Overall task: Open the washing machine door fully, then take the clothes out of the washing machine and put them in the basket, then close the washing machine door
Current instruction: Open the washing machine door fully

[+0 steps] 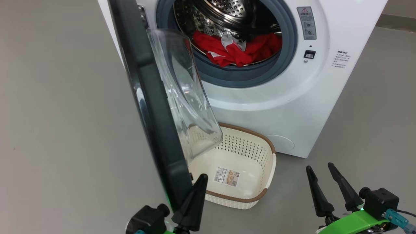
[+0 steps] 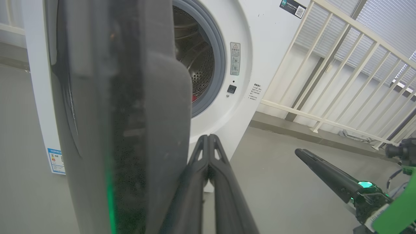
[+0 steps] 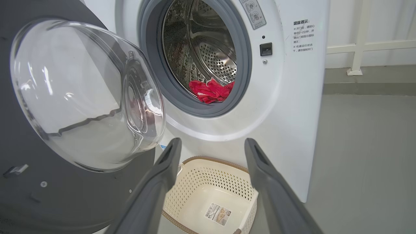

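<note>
Grey floor [image 1: 48, 130] bears the washing machine [image 1: 276, 107] and basket [image 1: 240, 146]; left end effector [image 2: 208, 138] pressed together, right end effector [image 1: 319, 166] spread.

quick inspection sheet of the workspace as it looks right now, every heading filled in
surface: bare grey floor
washing machine: white front-loader, drum open
door: swung out, edge-on in the head view
clothes: red heap low in the drum
basket: on the floor below the opening, holding just a paper label
clutter: nothing seen
left claw: shut, holding nothing, close beside the door's lower edge; contact cannot be told
right claw: open, holding nothing, right of the basket
cables: dark lead with teal plug at the right wrist
surroundings: white railing beyond the machine
</note>
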Controlling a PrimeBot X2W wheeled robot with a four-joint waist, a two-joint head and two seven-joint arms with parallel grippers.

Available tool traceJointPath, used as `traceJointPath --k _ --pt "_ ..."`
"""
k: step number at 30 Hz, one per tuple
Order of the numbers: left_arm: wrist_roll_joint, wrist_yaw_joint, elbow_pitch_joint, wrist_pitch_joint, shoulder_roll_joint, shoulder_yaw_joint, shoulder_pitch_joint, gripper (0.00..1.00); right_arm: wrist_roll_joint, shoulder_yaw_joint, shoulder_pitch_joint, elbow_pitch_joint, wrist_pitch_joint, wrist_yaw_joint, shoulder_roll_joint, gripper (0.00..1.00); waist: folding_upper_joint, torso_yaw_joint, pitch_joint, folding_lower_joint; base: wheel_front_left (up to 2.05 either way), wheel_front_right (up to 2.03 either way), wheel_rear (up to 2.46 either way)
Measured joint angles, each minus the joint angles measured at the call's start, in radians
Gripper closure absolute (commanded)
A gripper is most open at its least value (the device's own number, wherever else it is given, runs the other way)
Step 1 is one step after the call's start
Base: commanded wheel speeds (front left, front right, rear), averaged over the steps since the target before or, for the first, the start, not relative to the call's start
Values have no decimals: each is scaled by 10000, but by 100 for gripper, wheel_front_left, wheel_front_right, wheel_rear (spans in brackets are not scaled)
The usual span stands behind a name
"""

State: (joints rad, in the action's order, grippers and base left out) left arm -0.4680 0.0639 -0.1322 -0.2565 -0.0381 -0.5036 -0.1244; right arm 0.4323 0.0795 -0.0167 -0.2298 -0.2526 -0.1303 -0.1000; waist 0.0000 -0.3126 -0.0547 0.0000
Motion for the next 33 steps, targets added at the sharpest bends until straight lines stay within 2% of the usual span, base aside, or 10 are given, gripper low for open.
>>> traceJointPath --k 8,23,33 --pt "123 274 123 -2 12 951 249 100 13 -10 -6 12 0 0 4 0 0 -187 -18 0 0 0 0" --pt "752 336 259 0 -4 2763 775 100 58 12 -5 65 0 0 -6 0 1 -437 -147 0 0 0 0" --pt "1103 330 257 0 25 4435 796 100 58 15 -2 77 0 0 -84 0 0 -366 -264 0 0 0 0"
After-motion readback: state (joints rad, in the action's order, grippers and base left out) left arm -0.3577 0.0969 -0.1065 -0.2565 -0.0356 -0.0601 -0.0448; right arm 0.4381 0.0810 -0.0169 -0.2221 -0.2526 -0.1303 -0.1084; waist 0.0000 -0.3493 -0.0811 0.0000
